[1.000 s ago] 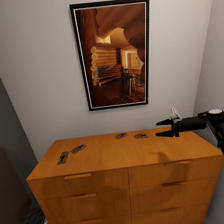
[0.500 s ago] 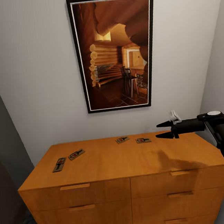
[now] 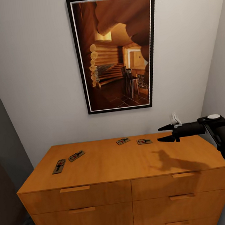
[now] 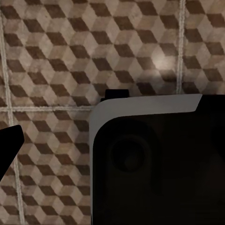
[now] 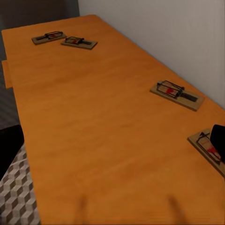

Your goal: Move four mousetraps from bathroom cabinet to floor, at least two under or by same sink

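Pale grey bathroom wall with a framed log-cabin picture (image 3: pixel 116 51) above the orange-brown cabinet (image 3: pixel 124 181). On its flat top, four mousetraps: two at the far left (image 3: pixel 59 166) (image 3: pixel 76 155), two at the far middle (image 3: pixel 123 141) (image 3: pixel 144 141). Right tool (image 3: pixel 166 133) level over the far right of the top, fingers spread and empty, tips pointing left at the nearest mousetrap, just short of it. Judged step: reaching for the first pick, none yet lifted. Next move likely calls for dropping the tips to the thin board and closing across its narrow width, clear of the spring bar. Nearest trap cut off at the frame edge and part-covered by a dark fingertip in the right wrist view. Left tool: state impossible to tell; only a dark fingertip (image 4: pixel 8 149) and a dark white-edged part of the robot (image 4: pixel 159 164) over cube-patterned bathroom floor (image 4: pixel 70 51).
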{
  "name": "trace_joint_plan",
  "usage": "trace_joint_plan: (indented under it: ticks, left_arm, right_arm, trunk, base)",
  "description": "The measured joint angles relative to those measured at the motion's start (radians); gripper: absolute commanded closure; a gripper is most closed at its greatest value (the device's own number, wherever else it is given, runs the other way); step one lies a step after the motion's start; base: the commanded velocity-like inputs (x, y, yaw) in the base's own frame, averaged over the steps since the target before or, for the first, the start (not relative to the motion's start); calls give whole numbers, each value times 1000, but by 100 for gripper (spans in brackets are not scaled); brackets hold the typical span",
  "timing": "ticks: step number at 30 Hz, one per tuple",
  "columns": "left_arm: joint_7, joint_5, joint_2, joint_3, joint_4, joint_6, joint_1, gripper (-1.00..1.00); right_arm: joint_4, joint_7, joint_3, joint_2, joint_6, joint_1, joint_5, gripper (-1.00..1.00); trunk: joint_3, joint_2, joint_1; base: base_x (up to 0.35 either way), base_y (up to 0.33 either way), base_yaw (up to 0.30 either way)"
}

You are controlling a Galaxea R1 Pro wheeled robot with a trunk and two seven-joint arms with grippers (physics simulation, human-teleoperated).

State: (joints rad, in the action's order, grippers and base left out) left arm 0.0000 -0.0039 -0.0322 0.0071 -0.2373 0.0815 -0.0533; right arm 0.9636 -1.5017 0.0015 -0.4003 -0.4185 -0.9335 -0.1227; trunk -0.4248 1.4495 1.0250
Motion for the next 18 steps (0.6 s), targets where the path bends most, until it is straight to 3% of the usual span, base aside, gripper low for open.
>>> trace_joint_plan:
  ticks: [7, 18]
  left_arm:
    - [0, 0, 0, 0, 2, 0, 0, -100]
    - [0, 0, 0, 0, 3, 0, 0, -100]
  right_arm:
    - [-31, -1, 0, -2, 18, 0, -10, -100]
    - [-56, -6, -2, -4, 56, 0, -61, -100]
  trunk:
    - [0, 0, 0]
    - [0, 0, 0]
  base:
    - [0, 0, 0]
    - [0, 0, 0]
